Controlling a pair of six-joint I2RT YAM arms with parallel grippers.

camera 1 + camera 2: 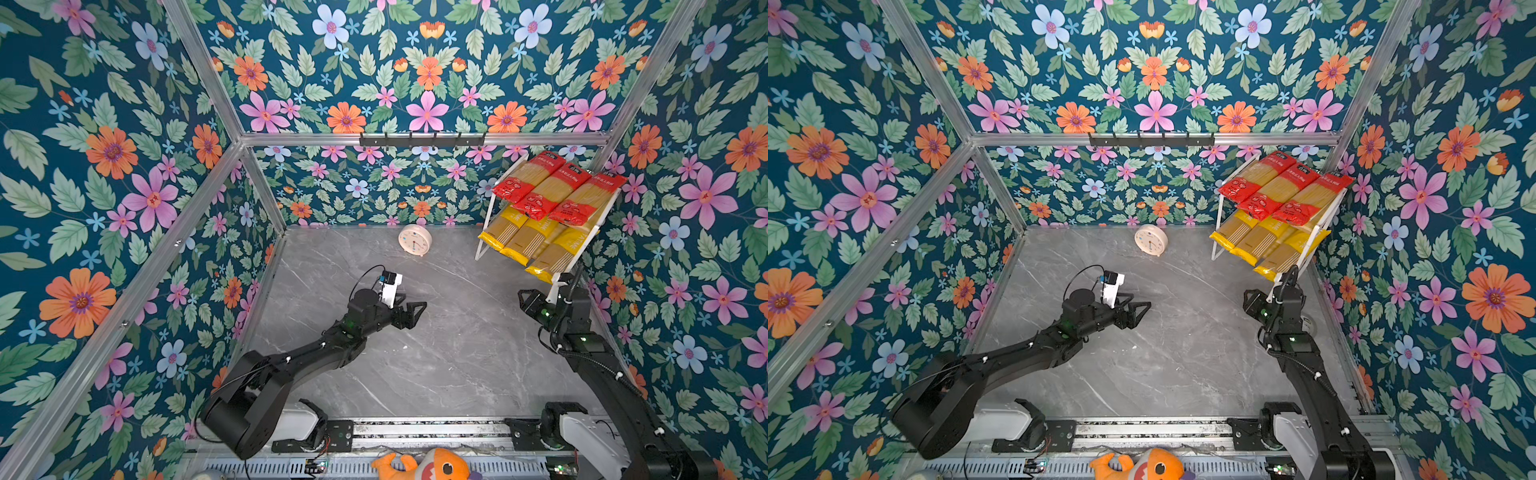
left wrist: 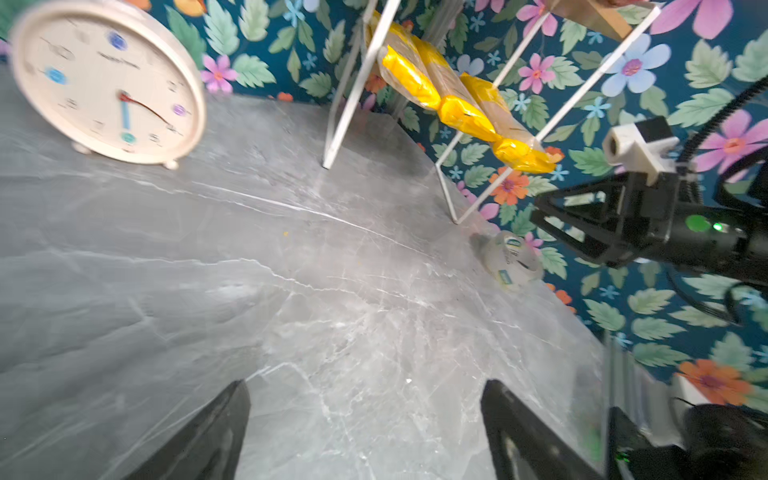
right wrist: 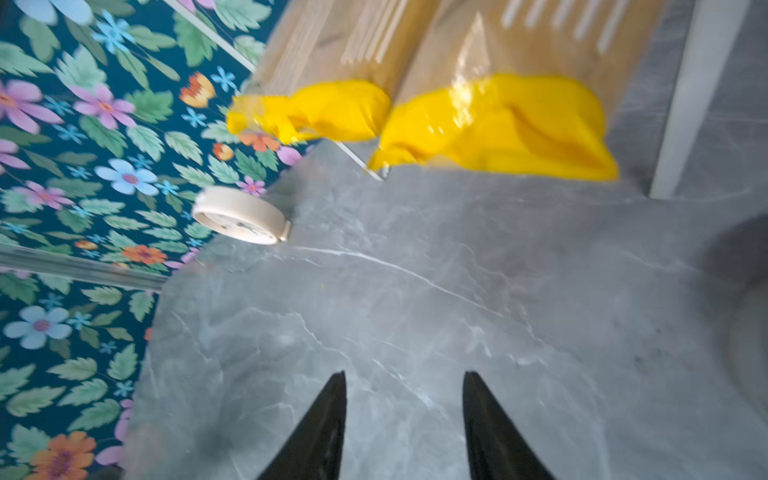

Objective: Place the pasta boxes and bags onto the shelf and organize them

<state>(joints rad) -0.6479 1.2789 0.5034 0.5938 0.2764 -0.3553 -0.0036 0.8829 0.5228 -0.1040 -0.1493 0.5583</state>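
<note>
Plush toy [image 1: 440, 465] at the near edge aside, left gripper [image 2: 365, 384] spread wide, right gripper [image 3: 405, 376] parted on nothing: I'd back out low, not nudging the far-right shelf [image 3: 690, 116].
</note>
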